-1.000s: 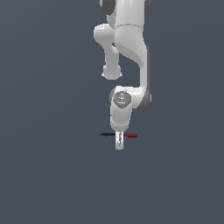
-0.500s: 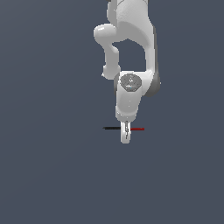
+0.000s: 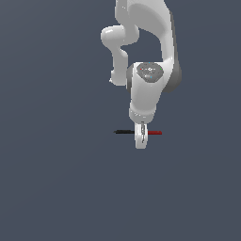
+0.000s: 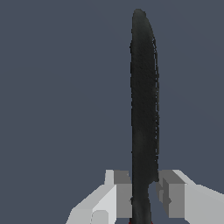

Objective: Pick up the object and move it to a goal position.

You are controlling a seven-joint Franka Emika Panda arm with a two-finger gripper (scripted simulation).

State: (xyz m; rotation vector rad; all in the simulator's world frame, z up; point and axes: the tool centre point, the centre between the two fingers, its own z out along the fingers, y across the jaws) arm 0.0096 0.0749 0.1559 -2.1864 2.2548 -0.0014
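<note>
Half-hidden knife point(image 3: 123, 132) clamped mid-length between gripper point(image 3: 140, 140) fingers point(image 4: 120, 192), jaws closed on it; red half barely visible in wrist view.

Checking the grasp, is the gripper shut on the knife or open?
Shut on it: in the wrist view both fingers flank the knife.

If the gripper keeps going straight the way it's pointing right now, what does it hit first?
Nothing new, most likely: the knife already sits between the fingers of the gripper. Beyond it the frames show only plain grey background, so the way looks free, though depth there cannot be judged.
</note>
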